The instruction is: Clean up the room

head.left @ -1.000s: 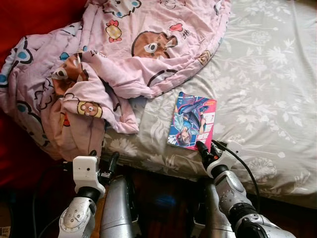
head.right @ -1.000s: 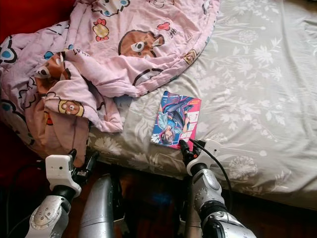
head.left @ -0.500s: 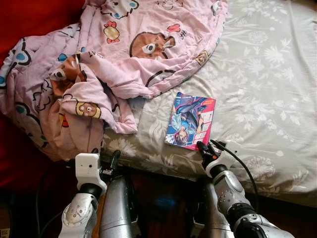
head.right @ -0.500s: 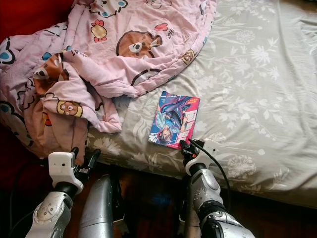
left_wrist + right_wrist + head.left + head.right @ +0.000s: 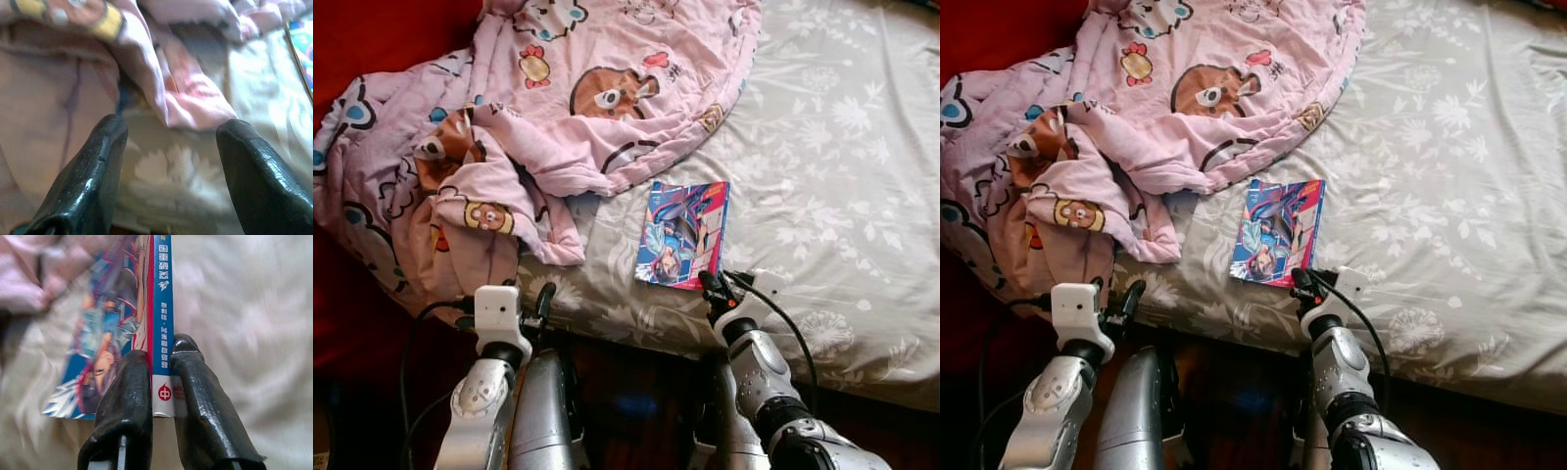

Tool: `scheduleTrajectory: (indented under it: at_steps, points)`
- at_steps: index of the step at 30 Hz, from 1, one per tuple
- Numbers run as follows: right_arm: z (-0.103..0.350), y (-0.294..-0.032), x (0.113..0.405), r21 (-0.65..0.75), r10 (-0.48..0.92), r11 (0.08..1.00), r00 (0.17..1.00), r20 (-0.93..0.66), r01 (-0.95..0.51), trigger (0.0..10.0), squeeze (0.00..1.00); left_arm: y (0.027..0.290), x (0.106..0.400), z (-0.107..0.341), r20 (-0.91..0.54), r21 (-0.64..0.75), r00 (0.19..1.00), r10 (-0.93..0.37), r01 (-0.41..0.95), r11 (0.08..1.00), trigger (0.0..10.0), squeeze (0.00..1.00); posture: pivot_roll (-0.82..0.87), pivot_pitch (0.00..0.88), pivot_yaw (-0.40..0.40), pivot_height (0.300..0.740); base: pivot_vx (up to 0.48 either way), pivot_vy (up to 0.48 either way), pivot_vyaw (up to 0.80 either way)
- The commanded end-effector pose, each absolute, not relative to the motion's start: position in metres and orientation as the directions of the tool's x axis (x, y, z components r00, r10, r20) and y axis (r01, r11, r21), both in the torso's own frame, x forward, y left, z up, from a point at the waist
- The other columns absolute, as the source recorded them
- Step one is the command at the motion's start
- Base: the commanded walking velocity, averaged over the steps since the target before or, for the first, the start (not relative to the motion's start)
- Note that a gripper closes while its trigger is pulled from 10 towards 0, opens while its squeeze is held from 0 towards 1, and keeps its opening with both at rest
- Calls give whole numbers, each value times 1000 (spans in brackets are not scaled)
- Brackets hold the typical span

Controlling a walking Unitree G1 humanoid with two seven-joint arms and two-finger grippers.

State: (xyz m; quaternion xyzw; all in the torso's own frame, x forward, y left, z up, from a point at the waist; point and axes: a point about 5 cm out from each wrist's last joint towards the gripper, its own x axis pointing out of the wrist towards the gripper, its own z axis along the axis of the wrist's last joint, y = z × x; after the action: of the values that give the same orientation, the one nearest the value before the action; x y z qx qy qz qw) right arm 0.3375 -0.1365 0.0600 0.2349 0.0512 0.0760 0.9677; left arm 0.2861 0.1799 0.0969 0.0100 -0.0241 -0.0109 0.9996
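Note:
A comic book [image 5: 683, 235] with a blue and red cover lies on the grey flowered bed sheet [image 5: 822, 147], just below a crumpled pink cartoon blanket [image 5: 558, 98]. My right gripper [image 5: 710, 286] is shut on the book's near corner; in the right wrist view both black fingers [image 5: 127, 391] clamp the blue spine [image 5: 160, 308], and the cover tilts up on edge. My left gripper [image 5: 168, 142] is open and holds nothing. It hovers at the bed's near edge, under the hanging fold of the blanket [image 5: 186, 93].
The blanket spills over the bed's left side onto a red surface [image 5: 372, 39]. Dark floor [image 5: 626, 401] lies between my arms below the mattress edge. The sheet to the right of the book is bare.
The right gripper has closed on the book's near corner and tipped it up, so the cover looks narrower and sits slightly further left. The left arm has moved a little toward the bed edge.

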Motion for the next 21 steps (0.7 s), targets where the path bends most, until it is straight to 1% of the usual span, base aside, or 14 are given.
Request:
scheduleTrajectory:
  at_steps: [1,2,3,5,7,11,13,14,15,19,21]
  points:
    - [72,-141,341,420,153,897,988,0,-138,4941,0,186,282,85,14,25,1000,5,-5,1000,10000,0,63,169,-22,587,0,0,0]
    - [73,-141,342,413,154,899,988,7,-143,4941,0,186,283,85,15,24,1000,8,-8,1000,10000,0,61,166,-23,587,0,0,0]
    - [74,-141,343,408,155,901,988,10,-145,10000,0,186,285,84,14,24,1000,10,-10,1000,10000,0,57,156,-25,587,0,0,0]
    - [77,-143,343,391,150,908,988,27,-149,10000,0,187,285,83,13,24,1000,12,-12,1000,10000,0,57,156,-25,587,0,0,0]
    - [80,-146,343,338,142,930,989,33,-145,10000,0,188,287,79,7,24,1000,16,-16,1000,10000,0,45,125,-24,587,0,0,0]
    - [80,-150,342,303,133,943,991,35,-137,10000,0,192,288,71,-16,33,999,28,-28,999,10000,0,41,98,-25,587,0,0,0]
    - [76,-153,341,247,120,962,993,5,-118,10000,0,200,285,56,-69,41,996,60,-57,998,10000,0,37,81,-24,607,0,0,0]
    - [76,-153,341,247,120,962,993,5,-118,10000,0,200,285,56,-69,41,996,60,-57,998,10000,0,37,81,-24,607,0,0,0]
    - [76,-153,341,227,120,967,993,6,-118,10000,0,204,284,50,-93,44,993,68,-64,997,10000,0,34,64,-22,617,0,0,0]
    - [78,-154,341,188,127,974,992,8,-126,10000,0,210,278,37,-143,50,987,79,-72,996,10000,0,23,42,-17,636,0,0,0]
    - [78,-154,341,163,128,979,992,-2,-126,10000,0,217,274,27,-186,27,976,111,-108,994,10000,0,18,32,-16,651,0,0,0]
